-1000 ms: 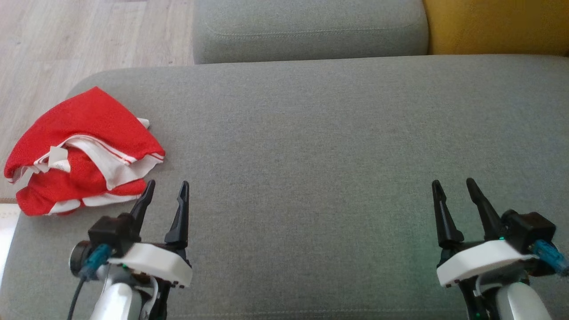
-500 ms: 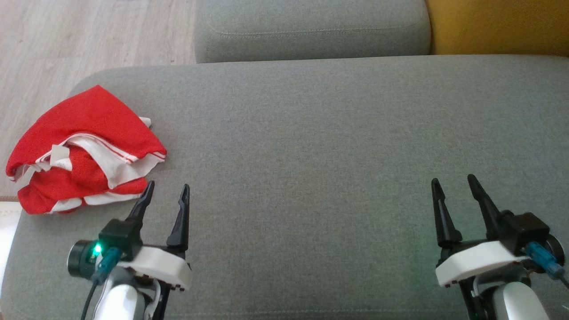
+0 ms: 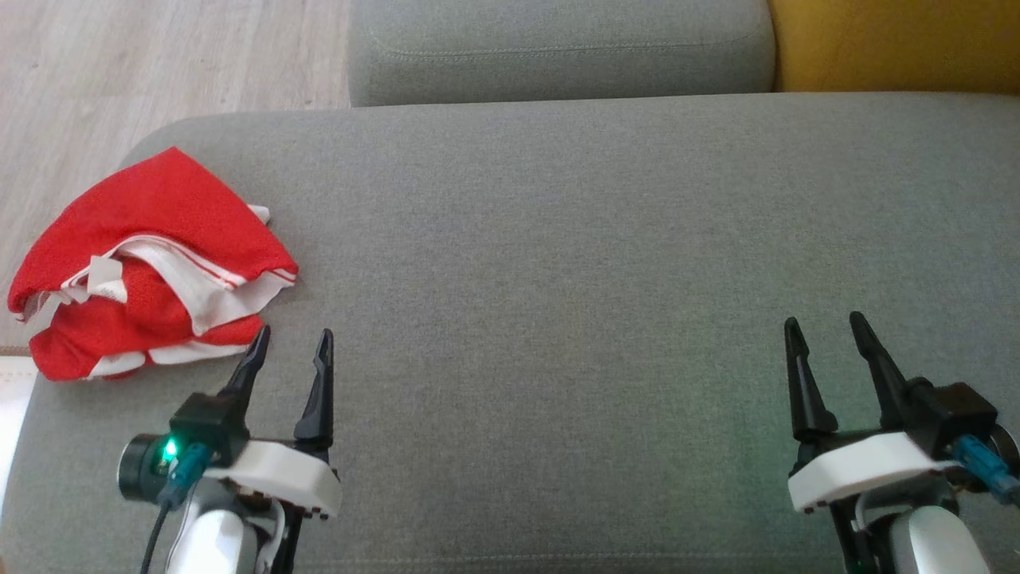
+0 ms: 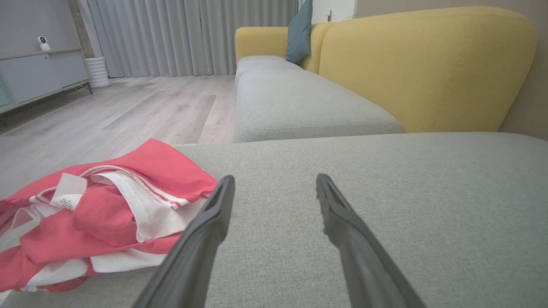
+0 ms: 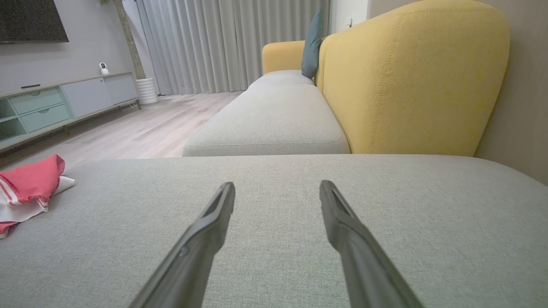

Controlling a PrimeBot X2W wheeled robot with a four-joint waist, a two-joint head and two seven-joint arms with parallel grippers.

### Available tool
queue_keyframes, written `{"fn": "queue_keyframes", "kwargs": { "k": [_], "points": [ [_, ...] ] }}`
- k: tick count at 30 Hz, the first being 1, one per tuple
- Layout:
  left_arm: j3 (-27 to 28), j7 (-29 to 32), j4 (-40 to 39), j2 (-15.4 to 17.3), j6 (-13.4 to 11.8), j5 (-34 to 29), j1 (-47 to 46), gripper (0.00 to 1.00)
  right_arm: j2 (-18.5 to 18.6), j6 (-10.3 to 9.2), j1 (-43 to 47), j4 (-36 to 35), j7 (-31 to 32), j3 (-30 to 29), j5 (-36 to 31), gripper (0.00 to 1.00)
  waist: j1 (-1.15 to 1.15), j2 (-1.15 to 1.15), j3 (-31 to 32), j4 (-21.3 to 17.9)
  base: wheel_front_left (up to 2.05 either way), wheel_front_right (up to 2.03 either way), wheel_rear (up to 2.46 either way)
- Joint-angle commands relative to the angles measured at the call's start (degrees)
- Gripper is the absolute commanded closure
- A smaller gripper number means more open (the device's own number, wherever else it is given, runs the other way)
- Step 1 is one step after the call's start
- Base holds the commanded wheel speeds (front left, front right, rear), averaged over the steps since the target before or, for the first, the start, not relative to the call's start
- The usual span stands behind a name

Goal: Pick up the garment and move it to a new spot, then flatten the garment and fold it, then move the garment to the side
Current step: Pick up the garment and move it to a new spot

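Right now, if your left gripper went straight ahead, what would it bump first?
Probably the red garment: the left gripper has one finger beside its edge. Otherwise just grey cushion.

A home living room; a long sofa with broad grey fabric seats (image 3: pixel 558 239) runs from near to far, with a second seat cushion (image 5: pixel 274 124) beyond the near one; padded yellow backrests (image 5: pixel 411 81) stand along its right side, and a teal throw cushion (image 5: pixel 312 42) leans against them at the far end; pale wood-look flooring (image 4: pixel 128 111) spreads out to the left; grey floor-length curtains (image 5: pixel 222 42) cover the far wall; a low cabinet (image 5: pixel 64 102) with drawers and doors stands at the far left, a small white camera (image 5: pixel 102 67) on top; a dark screen (image 5: pixel 32 19) hangs on the wall above it.
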State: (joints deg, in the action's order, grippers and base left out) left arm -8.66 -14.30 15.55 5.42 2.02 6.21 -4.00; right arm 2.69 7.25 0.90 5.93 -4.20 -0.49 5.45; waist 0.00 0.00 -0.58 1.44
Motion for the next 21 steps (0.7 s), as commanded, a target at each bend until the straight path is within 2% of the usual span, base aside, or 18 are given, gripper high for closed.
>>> {"fn": "queue_keyframes", "kwargs": {
  "k": [1,8,21],
  "points": [
    [2.0,-0.7,-1.5,0.5,-0.1,0.5,-3.7,0.0,0.2,0.24,-1.3,-1.8,-0.7,1.1,0.1,0.0,0.0,0.0,-0.1,0.1,0.0,0.0,0.0],
    [3.1,-0.7,-1.5,-0.1,-0.7,1.1,-4.3,0.0,0.2,0.24,-1.5,-2.4,-0.8,1.0,0.3,0.0,0.0,0.0,-0.8,2.1,0.0,0.0,0.0],
    [6.6,-0.7,-3.2,-1.0,-1.0,2.1,-5.0,0.0,0.2,0.24,-2.6,-5.2,0.8,2.7,1.0,0.0,0.0,0.0,-1.9,13.4,0.0,0.0,0.0]
  ]
}}
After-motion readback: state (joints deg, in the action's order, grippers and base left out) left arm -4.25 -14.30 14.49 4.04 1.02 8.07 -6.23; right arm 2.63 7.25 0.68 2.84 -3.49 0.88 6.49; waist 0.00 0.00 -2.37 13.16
